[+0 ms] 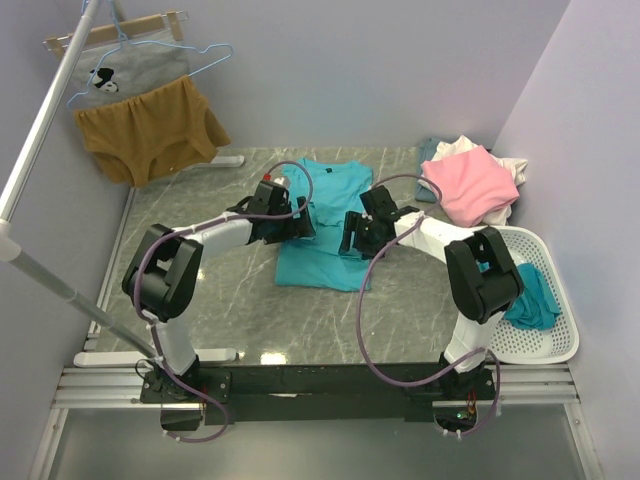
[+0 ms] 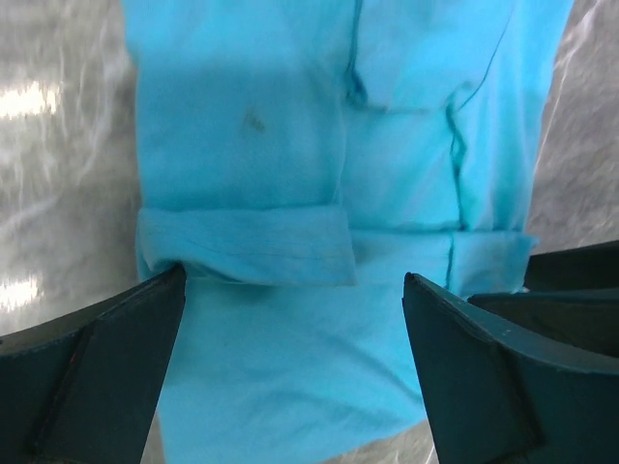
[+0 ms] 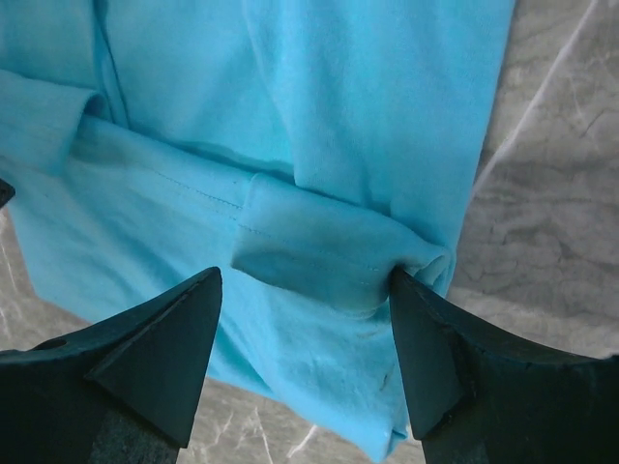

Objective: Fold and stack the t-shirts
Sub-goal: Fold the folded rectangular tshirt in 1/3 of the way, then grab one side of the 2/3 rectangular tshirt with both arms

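A turquoise t-shirt (image 1: pixel 318 262) lies flat in the middle of the table, its sides and sleeves folded inward. My left gripper (image 1: pixel 298 228) hovers low over its left part and my right gripper (image 1: pixel 352 238) over its right part. In the left wrist view the left gripper (image 2: pixel 293 275) is open, and the t-shirt (image 2: pixel 271 377) with a folded sleeve band spans the gap. In the right wrist view the right gripper (image 3: pixel 305 275) is open astride a folded sleeve (image 3: pixel 319 256), and its right fingertip touches the sleeve's edge. A pink t-shirt (image 1: pixel 470 185) tops a pile at the back right, over white cloth (image 1: pixel 462 148).
A white basket (image 1: pixel 548 345) at the right holds a teal t-shirt (image 1: pixel 530 300). At the back left a mustard-brown garment (image 1: pixel 150 130) and a grey printed one (image 1: pixel 130 75) hang on a rack whose pole (image 1: pixel 40 130) slants over the table's left side. Walls close in on three sides.
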Action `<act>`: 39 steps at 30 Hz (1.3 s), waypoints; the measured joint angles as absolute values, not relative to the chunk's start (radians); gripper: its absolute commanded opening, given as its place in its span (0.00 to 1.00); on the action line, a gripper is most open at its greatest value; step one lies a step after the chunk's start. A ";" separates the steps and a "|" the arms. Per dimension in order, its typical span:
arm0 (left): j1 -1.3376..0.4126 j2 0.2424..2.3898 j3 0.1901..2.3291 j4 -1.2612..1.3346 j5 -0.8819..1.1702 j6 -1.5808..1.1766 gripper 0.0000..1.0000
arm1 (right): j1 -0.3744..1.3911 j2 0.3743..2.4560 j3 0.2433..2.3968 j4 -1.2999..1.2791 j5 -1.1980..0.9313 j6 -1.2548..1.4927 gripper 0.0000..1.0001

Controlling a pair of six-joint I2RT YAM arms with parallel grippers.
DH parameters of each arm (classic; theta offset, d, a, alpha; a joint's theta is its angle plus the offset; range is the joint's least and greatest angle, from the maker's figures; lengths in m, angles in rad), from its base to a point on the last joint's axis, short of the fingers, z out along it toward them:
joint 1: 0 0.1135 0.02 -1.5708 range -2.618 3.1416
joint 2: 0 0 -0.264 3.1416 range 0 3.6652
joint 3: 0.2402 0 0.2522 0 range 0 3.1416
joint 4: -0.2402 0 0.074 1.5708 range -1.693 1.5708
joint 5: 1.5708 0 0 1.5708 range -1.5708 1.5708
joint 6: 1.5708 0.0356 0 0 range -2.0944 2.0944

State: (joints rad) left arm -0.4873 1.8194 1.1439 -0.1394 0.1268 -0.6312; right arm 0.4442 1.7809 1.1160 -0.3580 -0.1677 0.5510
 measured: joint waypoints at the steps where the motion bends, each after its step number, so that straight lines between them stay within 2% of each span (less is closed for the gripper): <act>1: -0.487 1.831 1.159 -0.139 0.124 -0.628 0.99 | 0.444 1.789 1.123 -0.359 -0.165 0.549 0.76; 12: -0.456 1.917 1.279 -0.133 0.116 -0.621 0.99 | 0.418 1.920 1.372 -0.382 -0.098 0.502 0.76; 18: -0.435 1.950 1.298 -0.143 0.093 -0.621 0.99 | 0.393 1.964 1.419 -0.392 -0.002 0.492 0.77; 25: -0.420 1.848 1.213 -0.154 0.031 -0.609 0.99 | 0.382 1.799 1.253 -0.408 0.044 0.466 0.77; 33: -0.418 1.578 0.885 -0.111 0.049 -0.622 0.99 | 0.382 1.574 0.962 -0.393 -0.041 0.460 0.78; 39: -0.418 1.473 0.684 -0.039 0.130 -0.642 0.99 | 0.382 1.511 0.806 -0.343 -0.138 0.479 0.78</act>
